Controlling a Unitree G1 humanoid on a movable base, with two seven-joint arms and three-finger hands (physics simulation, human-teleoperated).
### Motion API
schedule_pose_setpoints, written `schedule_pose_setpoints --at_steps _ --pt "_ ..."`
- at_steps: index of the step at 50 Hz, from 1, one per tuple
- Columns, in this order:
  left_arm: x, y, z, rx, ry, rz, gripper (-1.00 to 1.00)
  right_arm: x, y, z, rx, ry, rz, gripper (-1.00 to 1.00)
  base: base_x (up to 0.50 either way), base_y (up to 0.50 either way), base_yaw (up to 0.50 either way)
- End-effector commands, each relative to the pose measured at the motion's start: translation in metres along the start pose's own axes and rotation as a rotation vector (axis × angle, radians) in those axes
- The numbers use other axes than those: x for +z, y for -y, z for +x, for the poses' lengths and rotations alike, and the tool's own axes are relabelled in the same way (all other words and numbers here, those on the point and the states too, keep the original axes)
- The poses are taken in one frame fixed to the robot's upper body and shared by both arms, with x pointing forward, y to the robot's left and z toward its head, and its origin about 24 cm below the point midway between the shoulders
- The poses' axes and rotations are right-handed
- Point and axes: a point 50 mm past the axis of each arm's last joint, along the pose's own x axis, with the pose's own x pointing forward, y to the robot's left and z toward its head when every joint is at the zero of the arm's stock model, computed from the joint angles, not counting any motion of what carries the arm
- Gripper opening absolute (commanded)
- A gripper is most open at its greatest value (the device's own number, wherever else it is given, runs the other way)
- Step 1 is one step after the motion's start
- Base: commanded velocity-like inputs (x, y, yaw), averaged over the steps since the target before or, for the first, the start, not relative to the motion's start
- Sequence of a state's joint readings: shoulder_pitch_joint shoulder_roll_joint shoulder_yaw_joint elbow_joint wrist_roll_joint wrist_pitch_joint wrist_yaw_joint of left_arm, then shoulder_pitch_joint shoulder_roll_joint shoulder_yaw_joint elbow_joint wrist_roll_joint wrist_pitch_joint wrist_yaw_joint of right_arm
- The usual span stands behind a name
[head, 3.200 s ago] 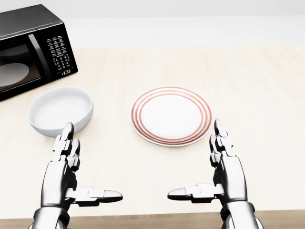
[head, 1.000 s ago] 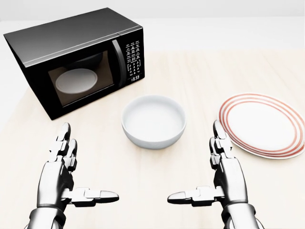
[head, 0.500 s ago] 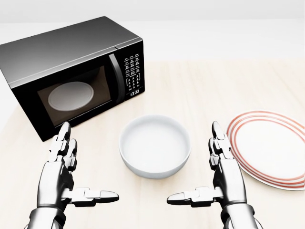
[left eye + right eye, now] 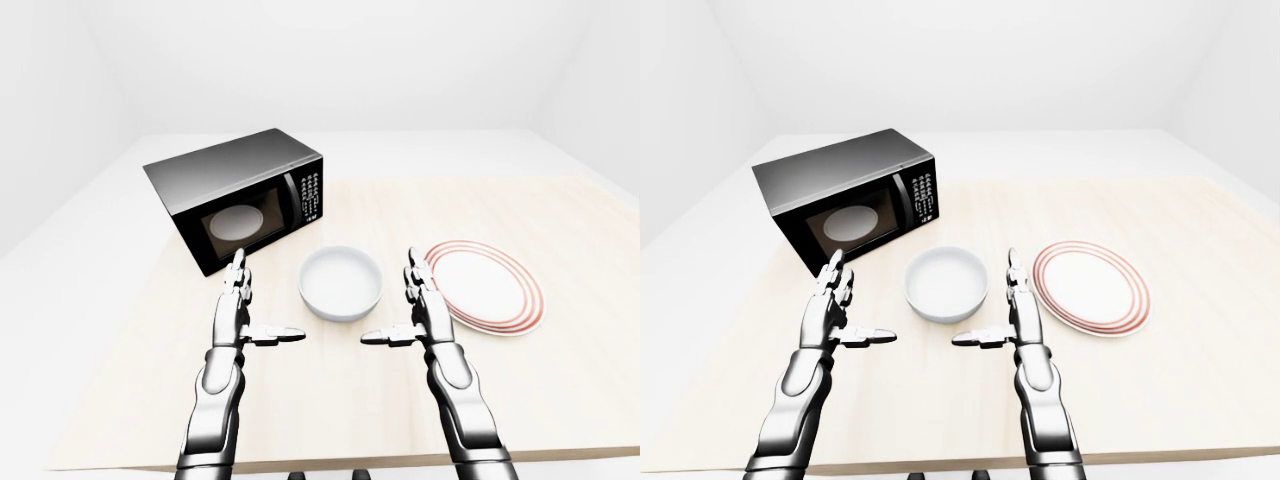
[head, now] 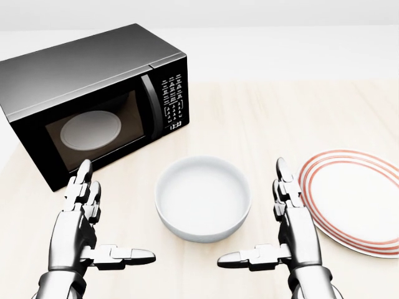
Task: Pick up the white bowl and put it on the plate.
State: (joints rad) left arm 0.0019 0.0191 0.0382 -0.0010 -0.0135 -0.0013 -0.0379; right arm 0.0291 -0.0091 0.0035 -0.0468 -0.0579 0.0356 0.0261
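Bowl (image 5: 202, 198) btwn open hands — plate (image 5: 356, 200) right.
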Motion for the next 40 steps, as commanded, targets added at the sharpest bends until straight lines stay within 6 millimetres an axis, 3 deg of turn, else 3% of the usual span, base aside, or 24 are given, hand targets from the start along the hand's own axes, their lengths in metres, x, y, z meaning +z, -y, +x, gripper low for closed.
schedule_pose_setpoints --at_steps 1,9,21,40 --pt "0.000 0.000 0.000 0.000 0.000 0.000 1.00 0.005 0.004 0.000 -0.020 0.022 -0.048 1.00 0.00 0.00 0.00" --pt "0.000 0.000 0.000 0.000 -0.001 0.000 1.00 0.021 0.021 0.004 -0.092 0.052 -0.209 1.00 0.00 0.00 0.00" --pt "-0.001 0.001 0.000 -0.002 -0.003 0.000 1.00 0.037 0.024 0.013 -0.096 0.104 -0.402 1.00 0.00 0.00 0.00" --pt "-0.001 0.001 0.001 0.001 -0.005 0.000 1.00 0.034 0.020 0.020 -0.002 0.053 -0.696 1.00 0.00 0.00 0.00"
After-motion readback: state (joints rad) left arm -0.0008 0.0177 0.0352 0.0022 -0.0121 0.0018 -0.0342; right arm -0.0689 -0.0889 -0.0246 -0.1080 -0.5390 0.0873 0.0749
